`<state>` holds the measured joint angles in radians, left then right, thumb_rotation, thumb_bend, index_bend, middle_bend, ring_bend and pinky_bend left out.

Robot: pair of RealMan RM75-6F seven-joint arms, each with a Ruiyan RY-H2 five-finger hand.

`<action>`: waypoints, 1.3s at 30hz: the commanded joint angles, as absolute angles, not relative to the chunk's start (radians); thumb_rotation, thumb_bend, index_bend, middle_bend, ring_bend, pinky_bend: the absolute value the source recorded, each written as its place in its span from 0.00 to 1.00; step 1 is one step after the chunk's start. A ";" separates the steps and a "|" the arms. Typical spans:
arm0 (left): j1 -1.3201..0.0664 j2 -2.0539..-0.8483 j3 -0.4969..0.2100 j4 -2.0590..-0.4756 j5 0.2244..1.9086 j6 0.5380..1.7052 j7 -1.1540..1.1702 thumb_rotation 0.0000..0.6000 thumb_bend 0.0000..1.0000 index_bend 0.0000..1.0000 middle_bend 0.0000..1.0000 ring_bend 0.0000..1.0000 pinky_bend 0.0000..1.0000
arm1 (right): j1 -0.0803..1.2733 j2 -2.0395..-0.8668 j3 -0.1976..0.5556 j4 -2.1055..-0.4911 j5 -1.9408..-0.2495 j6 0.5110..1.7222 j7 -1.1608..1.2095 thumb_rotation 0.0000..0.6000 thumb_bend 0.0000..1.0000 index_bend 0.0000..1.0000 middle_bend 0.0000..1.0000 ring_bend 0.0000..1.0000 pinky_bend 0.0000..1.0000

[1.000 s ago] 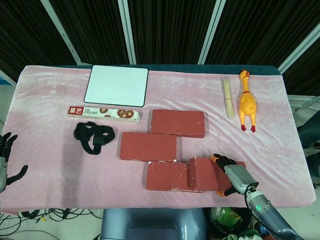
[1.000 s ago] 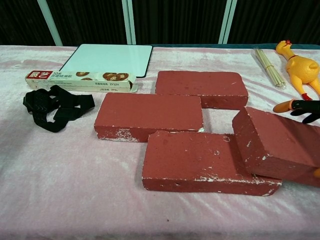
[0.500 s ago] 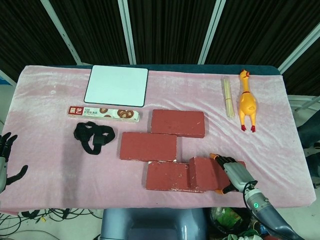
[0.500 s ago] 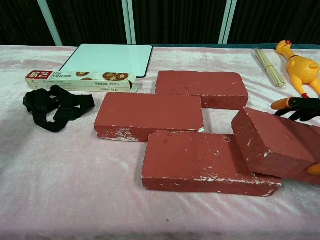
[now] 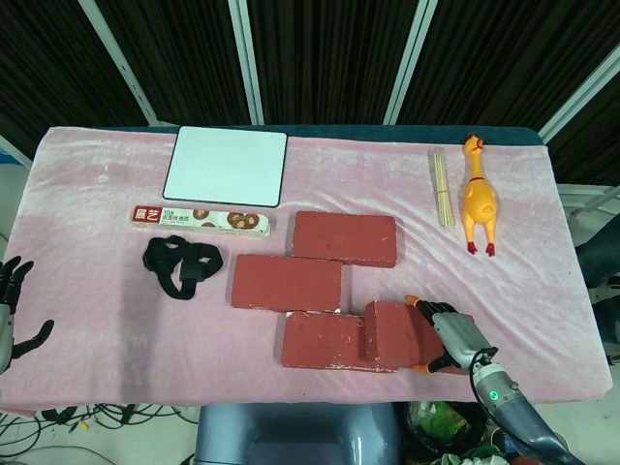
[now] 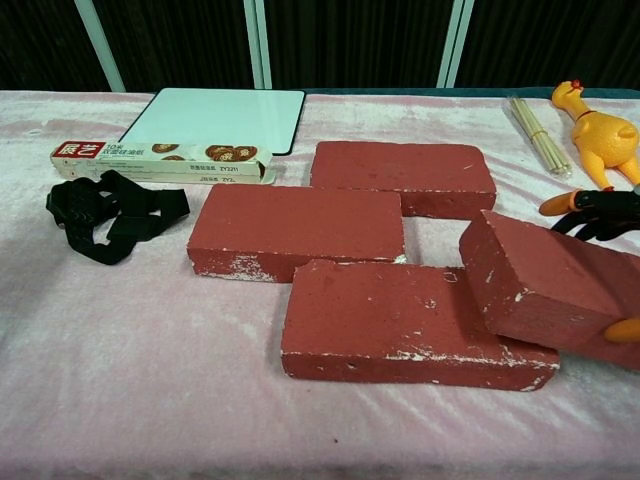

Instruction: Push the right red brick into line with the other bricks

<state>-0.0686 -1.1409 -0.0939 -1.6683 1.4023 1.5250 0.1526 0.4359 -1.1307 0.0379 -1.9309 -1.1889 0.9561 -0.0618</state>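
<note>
Three red bricks lie stepped on the pink cloth: the back brick point(image 5: 345, 238) point(image 6: 403, 172), the middle brick point(image 5: 287, 283) point(image 6: 300, 225) and the front brick point(image 5: 325, 341) point(image 6: 385, 315). The right red brick point(image 5: 392, 334) point(image 6: 540, 290) is tilted, its left end propped up on the front brick's right end. My right hand point(image 5: 455, 334) point(image 6: 600, 210) grips that brick's right end, fingers over the far side and thumb at the near side. At the table's left edge my left hand point(image 5: 12, 305) hangs with fingers spread, holding nothing.
A black strap point(image 5: 182, 264) lies left of the bricks, with a long biscuit box point(image 5: 201, 221) and a white board point(image 5: 227, 166) behind it. A yellow rubber chicken point(image 5: 478, 199) and a bundle of sticks point(image 5: 442, 186) lie at the back right.
My right hand has moved left with the right brick, which now rides further up onto the front brick. The front brick has shifted slightly left. The left hand has not moved.
</note>
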 commanded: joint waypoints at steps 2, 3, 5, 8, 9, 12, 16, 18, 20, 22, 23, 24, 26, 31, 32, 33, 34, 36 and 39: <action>-0.068 -1.140 -0.094 -1.669 1.403 1.525 0.152 1.00 0.25 0.10 0.06 0.00 0.00 | 0.437 -1.108 0.048 -1.949 -1.198 0.968 -0.060 1.00 0.03 0.13 0.24 0.31 0.10; -0.068 -1.140 -0.094 -1.669 1.403 1.526 0.151 1.00 0.25 0.10 0.06 0.00 0.00 | 0.437 -1.099 0.050 -1.954 -1.199 0.971 -0.060 1.00 0.03 0.13 0.24 0.31 0.10; -0.068 -1.140 -0.094 -1.669 1.404 1.527 0.151 1.00 0.25 0.10 0.06 0.00 0.00 | 0.439 -1.080 0.057 -1.965 -1.202 0.978 -0.063 1.00 0.04 0.14 0.24 0.31 0.10; -0.068 -1.141 -0.093 -1.669 1.405 1.526 0.152 1.00 0.25 0.10 0.06 0.00 0.00 | 0.449 -1.054 0.073 -1.964 -1.201 0.990 -0.091 1.00 0.04 0.14 0.24 0.31 0.10; -0.068 -1.141 -0.093 -1.669 1.405 1.526 0.152 1.00 0.25 0.10 0.06 0.00 0.00 | 0.455 -1.050 0.077 -1.953 -1.198 0.995 -0.113 1.00 0.05 0.15 0.24 0.31 0.10; -0.068 -1.141 -0.094 -1.669 1.405 1.527 0.151 1.00 0.25 0.10 0.06 0.00 0.00 | 0.479 -1.051 0.086 -1.903 -1.176 1.014 -0.235 1.00 0.05 0.15 0.25 0.31 0.10; -0.069 -1.142 -0.094 -1.670 1.403 1.525 0.154 1.00 0.25 0.10 0.06 0.00 0.00 | 0.522 -1.080 0.085 -1.836 -1.113 1.026 -0.446 1.00 0.04 0.15 0.25 0.31 0.10; -0.070 -1.142 -0.094 -1.669 1.404 1.525 0.155 1.00 0.25 0.10 0.06 0.00 0.00 | 0.545 -1.095 0.083 -1.824 -1.060 1.020 -0.534 1.00 0.04 0.15 0.25 0.31 0.10; -0.069 -1.142 -0.094 -1.669 1.402 1.525 0.154 1.00 0.25 0.10 0.06 0.00 0.00 | 0.569 -1.109 0.084 -1.824 -0.992 1.015 -0.612 1.00 0.04 0.15 0.25 0.31 0.10; -0.069 -1.141 -0.096 -1.670 1.399 1.525 0.152 1.00 0.25 0.10 0.06 0.00 0.00 | 0.590 -1.121 0.089 -1.833 -0.920 1.015 -0.665 1.00 0.05 0.15 0.26 0.31 0.10; -0.069 -1.141 -0.097 -1.670 1.399 1.525 0.151 1.00 0.25 0.10 0.06 0.00 0.00 | 0.600 -1.129 0.095 -1.840 -0.881 1.018 -0.683 1.00 0.05 0.15 0.26 0.31 0.10; -0.069 -1.141 -0.097 -1.670 1.398 1.524 0.150 1.00 0.25 0.10 0.06 0.00 0.00 | 0.609 -1.137 0.102 -1.849 -0.843 1.021 -0.695 1.00 0.05 0.15 0.26 0.31 0.10; -0.070 -1.141 -0.096 -1.670 1.398 1.522 0.151 1.00 0.25 0.10 0.06 0.00 0.00 | 0.629 -1.150 0.116 -1.865 -0.768 1.027 -0.715 1.00 0.05 0.15 0.26 0.31 0.10; -0.071 -1.141 -0.096 -1.670 1.398 1.521 0.151 1.00 0.25 0.10 0.06 0.00 0.00 | 0.671 -1.174 0.129 -1.877 -0.641 1.044 -0.772 1.00 0.04 0.15 0.26 0.31 0.10; -0.071 -1.141 -0.096 -1.670 1.398 1.521 0.151 1.00 0.25 0.10 0.06 0.00 0.00 | 0.681 -1.177 0.133 -1.883 -0.613 1.048 -0.783 1.00 0.04 0.15 0.26 0.31 0.10; -0.070 -1.140 -0.097 -1.670 1.398 1.522 0.150 1.00 0.25 0.10 0.06 0.00 0.00 | 0.696 -1.181 0.139 -1.893 -0.571 1.054 -0.797 1.00 0.04 0.15 0.26 0.31 0.10; -0.070 -1.140 -0.097 -1.670 1.398 1.522 0.149 1.00 0.25 0.10 0.06 0.00 0.00 | 0.708 -1.184 0.145 -1.900 -0.538 1.061 -0.806 1.00 0.04 0.15 0.26 0.31 0.10; -0.071 -1.140 -0.097 -1.670 1.398 1.522 0.149 1.00 0.25 0.10 0.06 0.00 0.00 | 0.728 -1.193 0.152 -1.907 -0.494 1.076 -0.820 1.00 0.05 0.15 0.26 0.31 0.10; -0.071 -1.140 -0.096 -1.669 1.398 1.521 0.150 1.00 0.25 0.10 0.06 0.00 0.00 | 0.746 -1.207 0.154 -1.912 -0.467 1.095 -0.829 1.00 0.05 0.15 0.26 0.31 0.10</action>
